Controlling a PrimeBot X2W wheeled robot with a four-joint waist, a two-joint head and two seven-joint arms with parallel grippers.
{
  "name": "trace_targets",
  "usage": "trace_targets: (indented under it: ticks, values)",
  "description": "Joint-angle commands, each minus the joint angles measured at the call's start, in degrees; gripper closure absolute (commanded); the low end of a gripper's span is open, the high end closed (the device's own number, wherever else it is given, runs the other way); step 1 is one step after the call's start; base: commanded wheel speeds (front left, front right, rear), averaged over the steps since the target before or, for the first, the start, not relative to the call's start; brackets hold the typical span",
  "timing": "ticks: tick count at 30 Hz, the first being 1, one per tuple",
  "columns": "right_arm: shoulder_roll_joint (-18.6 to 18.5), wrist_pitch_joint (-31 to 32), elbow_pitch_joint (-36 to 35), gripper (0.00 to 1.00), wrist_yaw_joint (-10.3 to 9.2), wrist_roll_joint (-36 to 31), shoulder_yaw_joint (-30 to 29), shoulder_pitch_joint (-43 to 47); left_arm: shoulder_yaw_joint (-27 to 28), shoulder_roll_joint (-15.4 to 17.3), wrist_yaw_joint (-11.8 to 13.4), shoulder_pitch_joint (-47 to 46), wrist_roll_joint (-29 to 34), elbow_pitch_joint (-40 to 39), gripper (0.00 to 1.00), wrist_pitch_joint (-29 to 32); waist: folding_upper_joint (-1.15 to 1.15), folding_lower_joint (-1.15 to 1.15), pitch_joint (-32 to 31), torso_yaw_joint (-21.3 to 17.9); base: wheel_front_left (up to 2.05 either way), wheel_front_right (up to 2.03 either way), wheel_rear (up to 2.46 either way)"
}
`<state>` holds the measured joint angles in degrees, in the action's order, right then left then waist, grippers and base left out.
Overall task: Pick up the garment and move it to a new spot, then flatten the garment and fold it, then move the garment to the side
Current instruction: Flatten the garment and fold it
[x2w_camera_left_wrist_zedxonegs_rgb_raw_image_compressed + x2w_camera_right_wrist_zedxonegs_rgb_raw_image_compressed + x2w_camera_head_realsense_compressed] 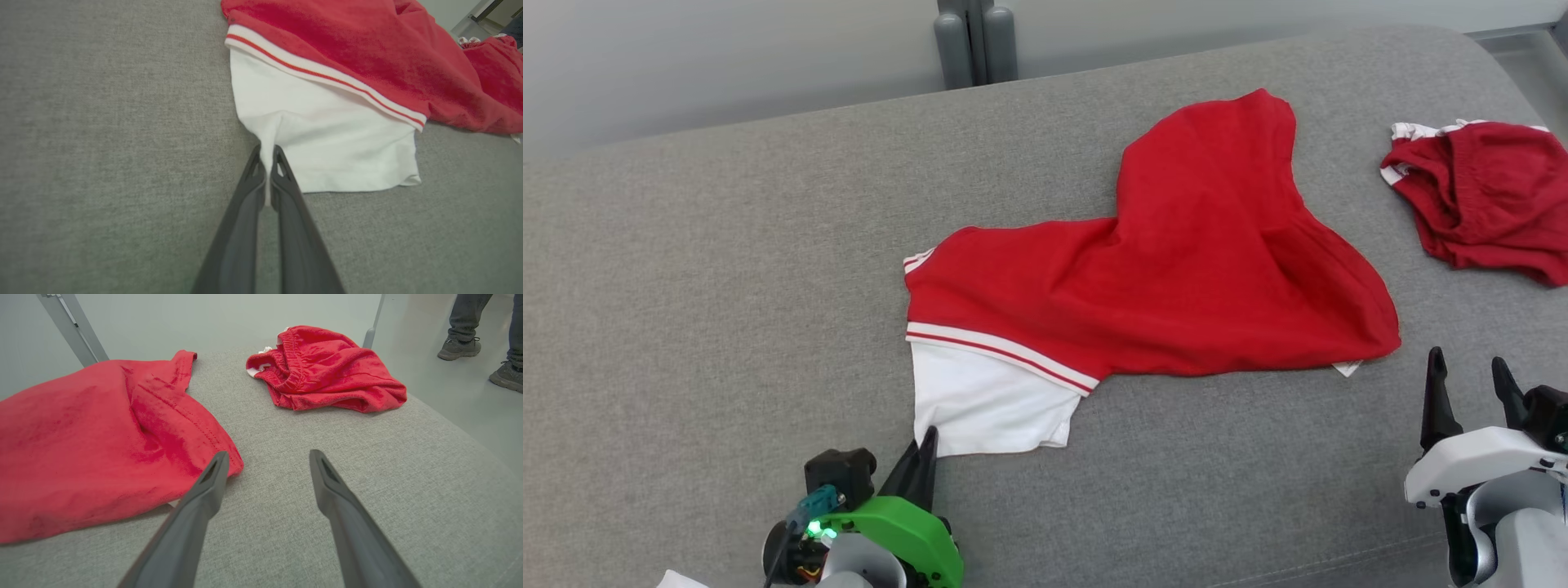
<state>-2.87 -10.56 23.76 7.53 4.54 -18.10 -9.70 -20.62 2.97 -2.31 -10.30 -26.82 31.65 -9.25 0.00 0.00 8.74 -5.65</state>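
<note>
The garment (1176, 269), a bright red shirt with a white sleeve and red-and-white striped trim, lies crumpled across the middle of the grey cushion. My left gripper (927, 445) is shut on the near corner of its white sleeve (327, 143), and in the left wrist view white cloth is pinched between the two dark fingers (282, 179) of that gripper (267, 157). Near the garment's right lower edge (102, 449) my right gripper (1470, 367) stands open with nothing between its fingers (327, 477).
A smaller, darker red cloth (1486, 196) with white trim lies bunched at the cushion's far right (331, 369). The grey cushion (727, 286) ends at a wall with a grey post (976, 41) behind. A person's feet (459, 345) stand on the floor beyond the right edge.
</note>
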Motion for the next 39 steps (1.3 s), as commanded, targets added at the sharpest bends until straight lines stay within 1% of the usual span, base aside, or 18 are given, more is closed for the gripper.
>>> trace_targets:
  ticks: [1, 7, 13, 19, 20, 21, 22, 23, 24, 25, 29, 33, 35, 39]
  values:
    - [-0.04, 0.34, 1.49, 0.0, -0.1, -1.34, -1.26, -1.5, 0.51, 0.96, 0.38, -0.31, -0.38, -0.87, 1.0, -0.46, 0.0, 0.0, 0.22, 1.28, 0.0, 0.0, 0.0]
    - [-0.07, 1.9, 8.8, 0.0, -0.1, -4.86, -4.04, -6.0, 0.84, 1.91, 1.48, 1.37, -0.52, -5.24, 1.0, 0.04, 0.0, 0.0, 0.68, 3.37, 0.0, 0.0, 0.0]
    - [-0.12, 3.97, 15.97, 0.0, -0.1, -7.78, -3.72, -9.88, 0.07, 2.08, 2.31, 2.39, -0.3, -8.34, 1.0, 1.08, 0.0, 0.0, 1.0, 4.66, 0.0, 0.0, 0.0]
    - [-0.02, 6.13, 22.23, 0.0, -0.1, -9.73, -3.11, -12.79, -0.11, 2.42, 2.98, 3.03, -0.47, -10.22, 1.0, 1.24, 0.0, 0.0, 0.81, 5.0, 0.0, 0.0, 0.0]
    - [0.01, 6.33, 22.74, 0.06, -0.1, -9.74, -2.94, -13.07, -0.12, 2.44, 3.03, 3.12, -0.5, -10.38, 1.0, 1.23, 0.0, 0.0, 0.74, 5.01, 0.0, 0.0, 0.0]
    - [0.07, 6.7, 23.67, 0.53, -0.05, -9.61, -2.43, -13.48, -0.19, 2.46, 3.11, 3.25, -0.52, -10.65, 1.0, 1.22, 0.0, 0.0, 0.63, 5.01, 0.0, 0.0, 0.0]
    - [0.09, 6.77, 24.3, 0.58, -0.05, -9.19, -2.14, -13.89, -0.25, 2.47, 3.17, 3.36, -0.54, -10.83, 1.0, 1.2, 0.0, 0.0, 0.5, 4.99, 0.0, 0.0, 0.0]
    - [-0.06, 6.79, 24.89, 0.71, -0.05, -8.77, -1.85, -14.27, -0.32, 2.48, 3.2, 3.48, -0.59, -11.07, 1.0, 1.14, 0.0, 0.0, 0.33, 4.96, 0.0, 0.0, 0.0]
    - [-0.25, 7.05, 25.48, 0.79, -0.05, -8.59, -1.55, -14.46, -0.37, 2.48, 3.24, 3.57, -0.64, -11.26, 1.0, 1.11, 0.0, 0.0, 0.15, 4.91, 0.0, 0.0, 0.0]
    - [-0.36, 7.02, 25.99, 1.0, -0.05, -8.02, -1.25, -14.76, -0.41, 2.48, 3.31, 3.73, -0.72, -11.55, 1.0, 1.12, 0.0, 0.0, -0.13, 4.84, 0.0, 0.0, 0.0]
    - [-1.02, 5.54, 26.47, 1.0, -0.07, -6.11, 0.12, -15.41, -0.32, 2.39, 3.07, 3.94, -1.21, -12.54, 1.0, 0.51, 0.0, 0.0, -1.49, 4.48, 0.0, 0.0, 0.0]
    - [-0.87, 3.57, 24.91, 1.0, -0.07, -2.55, 2.73, -15.73, 0.31, 1.92, 2.16, 3.74, -3.05, -14.58, 1.0, -0.51, 0.0, 0.0, -3.6, 3.94, 0.0, 0.0, 0.0]
    - [-0.95, 2.69, 22.89, 1.0, -0.07, -0.25, 4.47, -15.46, 0.72, 1.84, 1.8, 3.13, -3.71, -16.23, 1.0, -0.9, 0.0, 0.0, -4.89, 3.64, 0.0, 0.0, 0.0]
    - [-1.65, 2.35, 15.53, 1.0, -0.07, 4.14, 8.5, -13.42, 1.27, 2.6, 1.45, 1.72, -3.89, -21.25, 1.0, -0.92, 0.0, 0.0, -7.53, 2.99, 0.0, 0.0, 0.0]
